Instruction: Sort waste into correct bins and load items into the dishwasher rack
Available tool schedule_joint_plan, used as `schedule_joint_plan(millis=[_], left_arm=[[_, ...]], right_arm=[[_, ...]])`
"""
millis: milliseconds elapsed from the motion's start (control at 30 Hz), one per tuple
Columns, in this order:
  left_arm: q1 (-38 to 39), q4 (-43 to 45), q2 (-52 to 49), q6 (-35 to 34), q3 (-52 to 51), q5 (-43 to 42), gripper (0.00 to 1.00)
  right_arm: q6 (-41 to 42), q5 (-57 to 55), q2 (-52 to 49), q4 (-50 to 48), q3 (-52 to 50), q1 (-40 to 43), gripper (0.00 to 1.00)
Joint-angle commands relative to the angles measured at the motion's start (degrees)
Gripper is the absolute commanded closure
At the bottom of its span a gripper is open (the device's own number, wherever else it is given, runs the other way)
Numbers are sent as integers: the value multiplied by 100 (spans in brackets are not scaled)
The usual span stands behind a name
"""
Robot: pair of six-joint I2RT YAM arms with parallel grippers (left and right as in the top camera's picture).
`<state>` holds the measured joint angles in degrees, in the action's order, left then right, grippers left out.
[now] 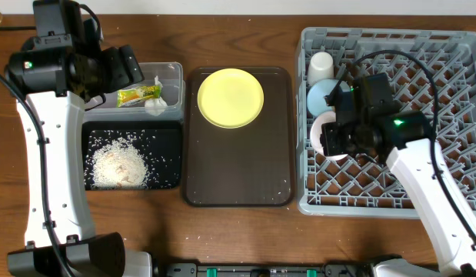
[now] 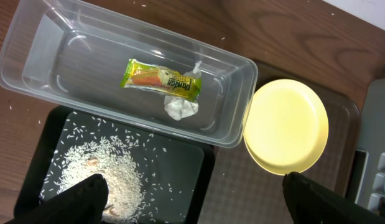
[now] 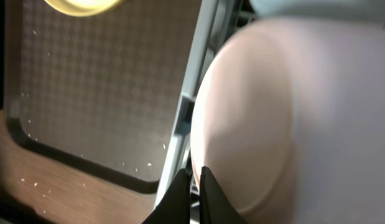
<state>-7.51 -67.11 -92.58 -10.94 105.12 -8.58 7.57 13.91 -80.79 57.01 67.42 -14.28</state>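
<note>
In the grey dishwasher rack [image 1: 445,69] a white-pinkish bowl [image 1: 321,127] stands on edge at the left side. My right gripper [image 1: 330,138] is shut on its rim [image 3: 273,112], the fingertips [image 3: 193,171] pinched together beside the rack wall [image 3: 183,124]. A light blue bowl [image 1: 322,94] and a white cup [image 1: 321,67] stand behind it. The yellow plate [image 1: 231,97] lies on the brown tray. The clear tub [image 2: 30,62] holds the wrapper [image 2: 161,78] and tissue [image 2: 180,107]. Rice [image 2: 111,174] lies in the black tray [image 2: 186,168]. My left gripper [image 2: 193,186] hangs open above both bins.
The brown serving tray [image 1: 238,169] lies between the bins and the rack, with a few rice grains near its front right corner. The left arm's body [image 1: 45,69] reaches over the table's far left.
</note>
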Motion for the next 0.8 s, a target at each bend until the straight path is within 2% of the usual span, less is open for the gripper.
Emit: schedule_joint_plan(millis=[0,333,467,633,767], left_arm=[[-24,-15,9,-72,74,70,7],[-24,-15,9,-72,74,70,7],[-24,-15,9,-72,74,72,7],[-24,-15,9,-72,74,70,7],[-24,-15,9,-72,74,70,7]], right_arm=[[184,-221,-2,111,-39,-221,95],[1327,-2645,-2,791,-149,-326,95],[1338,-2656,11,660,-136,-321,94],[933,-2081,72,387,9,-326,90],[844,-2199,131,214,72,-319,88]])
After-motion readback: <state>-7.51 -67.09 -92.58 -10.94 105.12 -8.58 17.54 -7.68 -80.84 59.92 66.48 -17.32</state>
